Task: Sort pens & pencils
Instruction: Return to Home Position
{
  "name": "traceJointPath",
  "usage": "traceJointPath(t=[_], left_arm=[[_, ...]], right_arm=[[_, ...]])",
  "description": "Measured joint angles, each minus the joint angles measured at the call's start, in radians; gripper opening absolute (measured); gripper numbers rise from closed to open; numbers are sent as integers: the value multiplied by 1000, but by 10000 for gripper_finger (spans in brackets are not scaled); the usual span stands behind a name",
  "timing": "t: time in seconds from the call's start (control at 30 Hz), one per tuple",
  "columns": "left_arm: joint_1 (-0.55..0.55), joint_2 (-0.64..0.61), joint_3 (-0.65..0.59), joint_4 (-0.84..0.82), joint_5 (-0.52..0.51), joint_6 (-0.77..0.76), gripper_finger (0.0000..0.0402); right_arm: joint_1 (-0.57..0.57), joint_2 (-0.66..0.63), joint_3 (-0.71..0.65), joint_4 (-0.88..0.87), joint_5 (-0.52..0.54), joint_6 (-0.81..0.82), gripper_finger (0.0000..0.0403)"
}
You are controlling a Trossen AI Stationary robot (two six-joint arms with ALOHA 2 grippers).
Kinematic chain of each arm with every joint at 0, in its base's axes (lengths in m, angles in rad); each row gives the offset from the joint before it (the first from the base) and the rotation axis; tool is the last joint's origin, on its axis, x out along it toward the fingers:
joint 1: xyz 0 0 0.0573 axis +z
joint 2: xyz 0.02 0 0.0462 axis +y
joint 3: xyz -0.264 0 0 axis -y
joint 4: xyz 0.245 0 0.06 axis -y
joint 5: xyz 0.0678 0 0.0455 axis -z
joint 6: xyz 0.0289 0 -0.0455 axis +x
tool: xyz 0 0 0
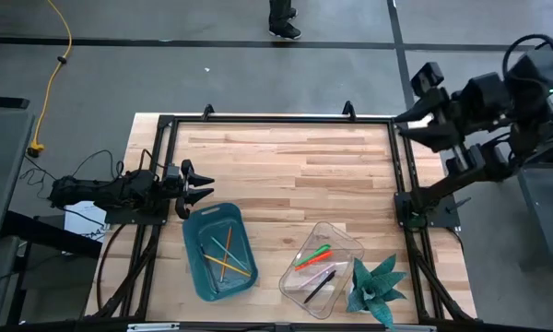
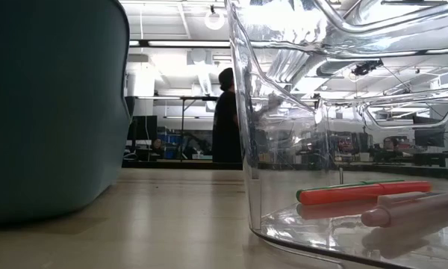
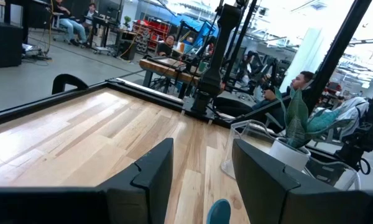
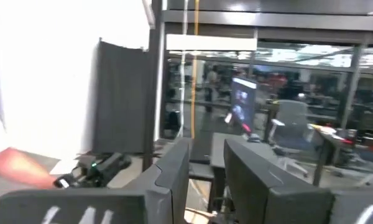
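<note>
Several thin pencils (image 1: 226, 256), yellow, orange and greenish, lie crossed inside a teal tray (image 1: 199, 277). A green pen (image 1: 315, 251), a red-orange pen (image 1: 311, 262) and a black pen (image 1: 319, 285) lie in a clear tray (image 1: 350, 242). The low view shows the red-orange pen (image 2: 362, 193) lying flat on the clear tray's floor. My left gripper (image 1: 203, 184) is open at the table's left edge, just beyond the teal tray's far end, touching nothing. My right gripper (image 1: 407, 124) is moving, mostly shut, above the table's far right corner.
A potted green plant (image 1: 378, 288) stands at the near right corner beside the clear tray. The far half of the wooden table (image 1: 286, 157) is bare. A black frame (image 1: 276, 118) runs around the table. A person (image 2: 225, 116) stands beyond the far edge.
</note>
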Motion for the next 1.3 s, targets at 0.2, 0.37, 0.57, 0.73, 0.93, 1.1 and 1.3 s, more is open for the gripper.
traceJointPath(t=[0.2, 0.37, 0.57, 0.73, 0.93, 1.1, 1.3], left_arm=[[0, 0, 0, 0, 0, -1, 152], [0, 0, 0, 0, 1, -3, 152], [0, 0, 0, 0, 4, -3, 152], [0, 0, 0, 0, 4, 0, 152], [0, 0, 0, 0, 4, 0, 152], [0, 0, 0, 0, 6, 0, 152], [0, 0, 0, -3, 34, 0, 152]], right_arm=[[0, -2, -4, 143, -29, -22, 92], [0, -49, 1, 308, -126, -48, 92], [15, -109, -14, 341, -169, -27, 92], [84, -195, -269, 512, -214, -66, 92], [91, -354, -748, 847, -33, -75, 92], [90, -526, -1084, 1079, 113, -27, 92], [91, -680, -1405, 1120, 108, 54, 92]])
